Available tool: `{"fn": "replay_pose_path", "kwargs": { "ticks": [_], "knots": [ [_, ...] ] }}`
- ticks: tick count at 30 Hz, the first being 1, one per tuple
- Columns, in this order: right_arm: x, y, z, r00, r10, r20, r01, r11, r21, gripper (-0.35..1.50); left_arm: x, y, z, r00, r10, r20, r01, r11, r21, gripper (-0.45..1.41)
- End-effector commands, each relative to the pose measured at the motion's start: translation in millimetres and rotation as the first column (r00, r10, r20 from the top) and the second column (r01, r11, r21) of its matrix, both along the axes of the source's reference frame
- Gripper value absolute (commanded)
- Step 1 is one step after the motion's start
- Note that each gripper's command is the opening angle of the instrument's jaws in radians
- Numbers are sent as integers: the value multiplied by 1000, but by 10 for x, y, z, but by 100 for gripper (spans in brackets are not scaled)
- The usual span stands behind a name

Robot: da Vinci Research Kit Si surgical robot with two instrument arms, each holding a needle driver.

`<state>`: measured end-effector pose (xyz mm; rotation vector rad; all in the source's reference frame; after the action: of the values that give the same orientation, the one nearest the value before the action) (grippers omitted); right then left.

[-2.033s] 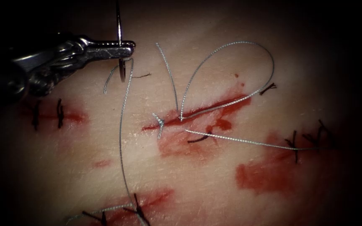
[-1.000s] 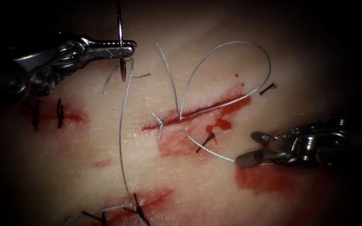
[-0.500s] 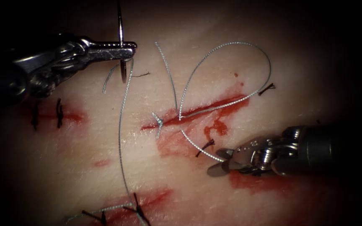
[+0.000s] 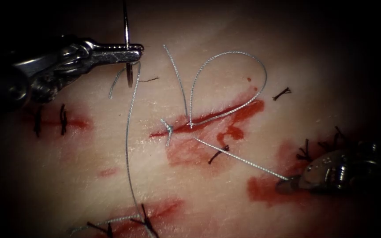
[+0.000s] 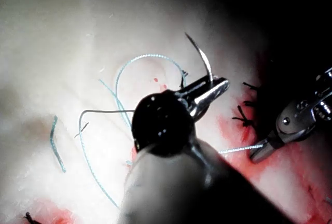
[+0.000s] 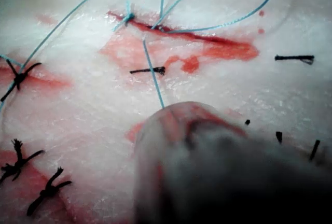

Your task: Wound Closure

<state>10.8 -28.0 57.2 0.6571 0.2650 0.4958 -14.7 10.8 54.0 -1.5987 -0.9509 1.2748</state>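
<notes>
No readable text

Nothing legible is showing anywhere; no labels, brands, nos. or signs are appearing on tissue (image 4: 208, 202), tools or thread in endoscope or wrist views.

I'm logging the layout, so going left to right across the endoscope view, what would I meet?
Left tool holding the needle mid-curve, clear of the tissue → knot at the cut's left end → thread loop → right tool shut on the thread.
</notes>
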Motion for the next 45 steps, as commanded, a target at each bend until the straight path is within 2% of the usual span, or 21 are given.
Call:
{"fn": "replay_pose_path", "kwargs": {
  "ticks": [1, 7, 9, 16, 20, 25, 29, 31, 32, 36, 40, 45],
  "knots": [
    [-14, 1, -1, 1000, -2, 18, 2, 1000, 6, -35, -5, -1, 5, 1000, 1, 0, -1, 1000, 0, -45],
    [-56, 16, -16, 996, 38, 80, -43, 997, 63, -35, -5, -1, 6, 1000, -2, -1, 2, 1000, 0, -45],
    [-80, 18, -26, 994, 43, 103, -51, 996, 73, -35, -5, -1, 6, 1000, -2, -1, 2, 1000, 0, -45],
    [-119, 24, -36, 985, 70, 157, -86, 992, 93, -35, -4, -1, 6, 1000, -1, -1, 1, 1000, 0, -45],
    [-149, 38, -47, 977, 119, 175, -134, 988, 77, -35, -4, -1, 6, 1000, -4, -3, 4, 1000, 1, -45],
    [-185, 58, -62, 964, 186, 190, -192, 981, 17, -35, -4, -1, 6, 1000, -3, -3, 3, 1000, 1, -45],
    [-208, 78, -71, 951, 253, 177, -244, 967, -72, -35, -4, -1, 7, 1000, -4, -3, 4, 1000, 0, -45],
    [-225, 93, -73, 936, 291, 198, -267, 954, -140, -35, -4, -1, 9, 1000, -3, -3, 3, 1000, -1, -45],
    [-225, 93, -73, 936, 291, 198, -267, 954, -140, -35, -4, -1, 9, 1000, -3, -3, 3, 1000, -1, -45],
    [-246, 125, -66, 915, 353, 194, -302, 920, -250, -35, -4, -2, 11, 1000, -2, -6, 2, 1000, -3, -45],
    [-277, 156, -54, 871, 431, 234, -334, 871, -361, -35, -5, -2, 11, 1000, -2, -6, 2, 1000, -3, -45],
    [-326, 170, -42, 836, 460, 300, -317, 850, -421, -35, -5, -2, 11, 1000, -3, -6, 3, 1000, -3, -45]
  ]
}}
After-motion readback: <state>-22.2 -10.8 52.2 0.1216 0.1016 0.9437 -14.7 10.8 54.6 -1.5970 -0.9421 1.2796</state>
